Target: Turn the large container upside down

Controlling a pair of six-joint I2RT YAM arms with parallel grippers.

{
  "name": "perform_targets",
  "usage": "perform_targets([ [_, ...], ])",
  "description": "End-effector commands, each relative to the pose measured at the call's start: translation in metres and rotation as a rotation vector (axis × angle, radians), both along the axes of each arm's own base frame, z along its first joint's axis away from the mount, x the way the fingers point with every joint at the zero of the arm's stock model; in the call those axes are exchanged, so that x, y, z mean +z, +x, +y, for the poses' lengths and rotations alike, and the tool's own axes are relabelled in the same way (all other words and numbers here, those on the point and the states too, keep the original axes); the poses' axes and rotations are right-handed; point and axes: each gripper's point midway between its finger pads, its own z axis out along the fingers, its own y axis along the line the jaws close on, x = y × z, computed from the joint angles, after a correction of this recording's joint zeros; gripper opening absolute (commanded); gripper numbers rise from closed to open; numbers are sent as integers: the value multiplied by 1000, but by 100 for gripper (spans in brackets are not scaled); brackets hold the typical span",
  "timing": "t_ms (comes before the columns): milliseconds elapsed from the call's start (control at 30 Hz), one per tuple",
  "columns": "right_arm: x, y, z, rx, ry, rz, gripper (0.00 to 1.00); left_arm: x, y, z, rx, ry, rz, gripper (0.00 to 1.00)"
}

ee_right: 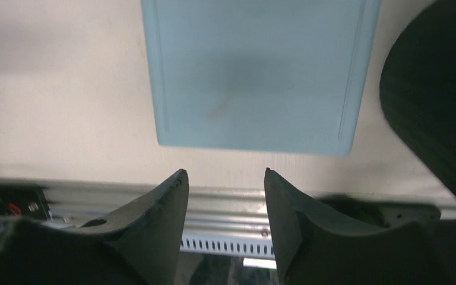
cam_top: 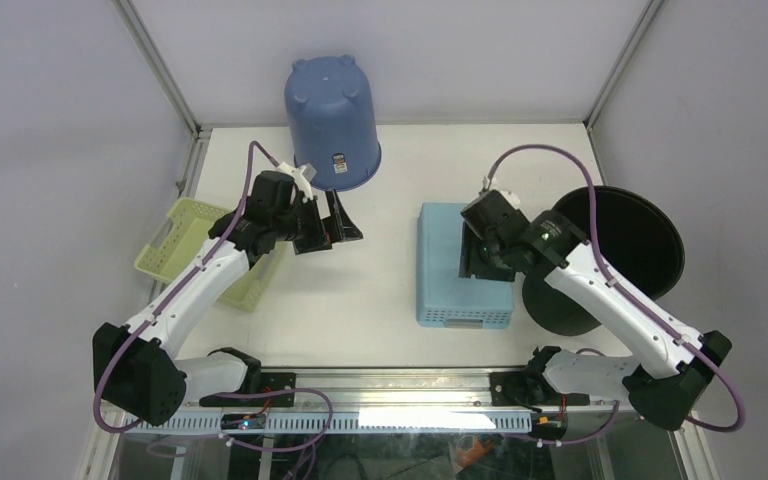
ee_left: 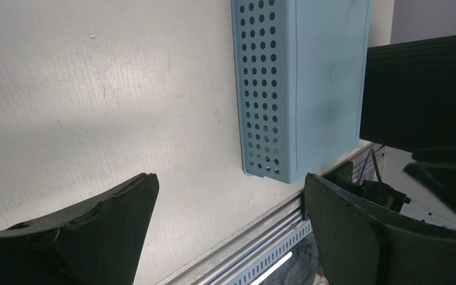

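Note:
A large black round pot point(cam_top: 620, 255) stands upright at the right of the table, mouth up; it also shows in the right wrist view point(ee_right: 433, 89) and the left wrist view point(ee_left: 421, 89). A dark blue bucket point(cam_top: 332, 125) stands upside down at the back. A light blue perforated basket point(cam_top: 440, 270) lies bottom up in the middle. My left gripper point(cam_top: 332, 228) is open and empty just in front of the bucket, apart from it. My right gripper point(cam_top: 482, 265) is open and empty above the light blue basket, left of the pot.
A pale green basket point(cam_top: 185, 245) sits at the left under my left arm. The light blue basket shows in the left wrist view point(ee_left: 309, 77) and the right wrist view point(ee_right: 255, 71). A metal rail point(cam_top: 390, 380) runs along the near edge.

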Motion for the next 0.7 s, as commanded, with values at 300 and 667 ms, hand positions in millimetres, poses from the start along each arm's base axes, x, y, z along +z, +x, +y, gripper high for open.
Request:
perform_targets([
  [300,-83,-51,-2,-232,142,174,70,22,12,-14,-70,-17,-79,99],
  [667,-52,62,-54,-349,-8,-99,84,29,10,-14,-73,-26,-97,99],
])
